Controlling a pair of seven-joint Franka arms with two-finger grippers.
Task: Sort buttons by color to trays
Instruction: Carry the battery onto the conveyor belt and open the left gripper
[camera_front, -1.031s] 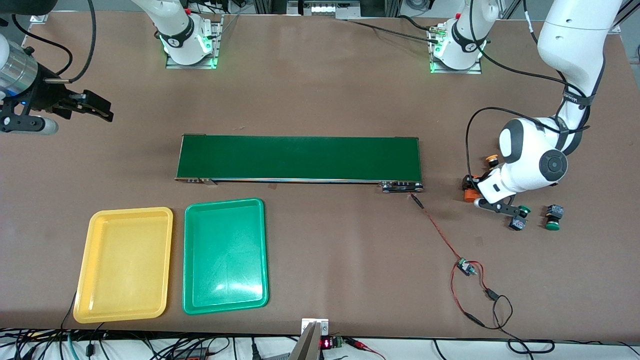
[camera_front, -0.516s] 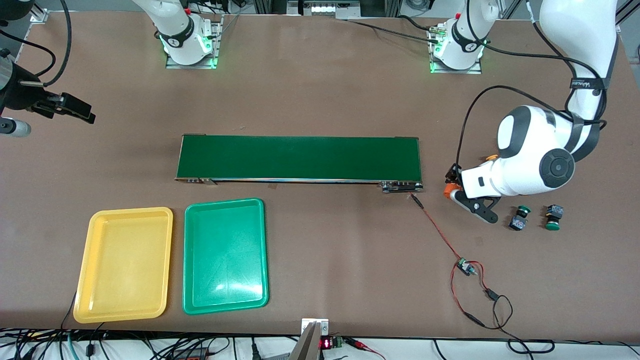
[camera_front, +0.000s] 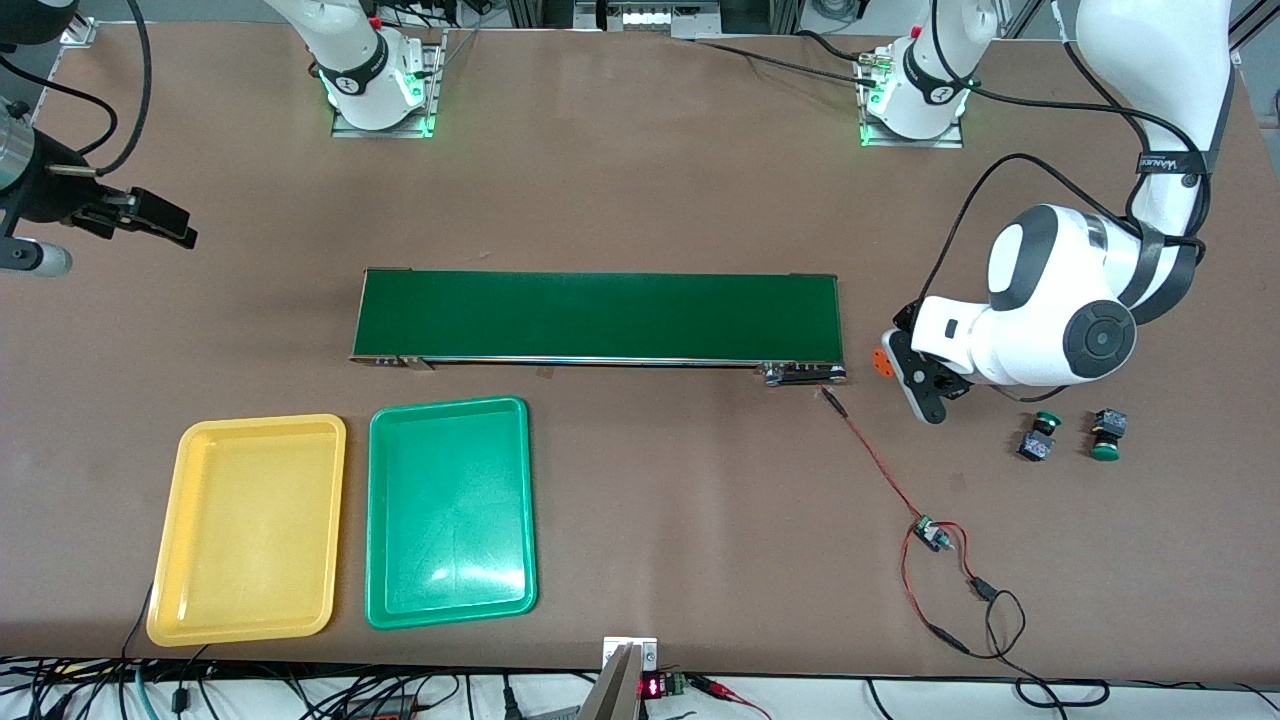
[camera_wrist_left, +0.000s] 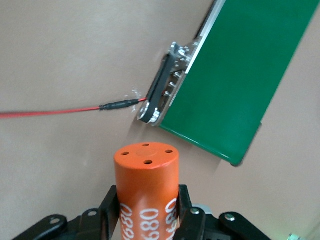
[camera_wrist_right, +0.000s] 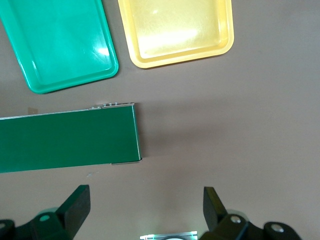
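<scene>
My left gripper (camera_front: 903, 372) (camera_wrist_left: 147, 202) is shut on an orange cylinder (camera_front: 884, 362) (camera_wrist_left: 146, 175) with white print, held over the table just off the conveyor belt's end. Two green buttons (camera_front: 1037, 437) (camera_front: 1107, 437) stand on the table close by, toward the left arm's end and nearer the front camera than the gripper. The yellow tray (camera_front: 250, 530) (camera_wrist_right: 175, 30) and the green tray (camera_front: 450, 510) (camera_wrist_right: 60, 45) lie side by side, both empty. My right gripper (camera_front: 165, 225) (camera_wrist_right: 145, 200) hangs open with nothing in it, over bare table at the right arm's end.
A long dark-green conveyor belt (camera_front: 600, 315) (camera_wrist_left: 235, 75) (camera_wrist_right: 65, 142) crosses the table's middle. A red wire (camera_front: 880, 465) (camera_wrist_left: 55, 111) runs from its end to a small circuit board (camera_front: 930, 535) and a cable loop near the front edge.
My left gripper has lifted and swung with the orange cylinder away from the green buttons, toward the conveyor's end. My right gripper drew back toward the table's edge.
</scene>
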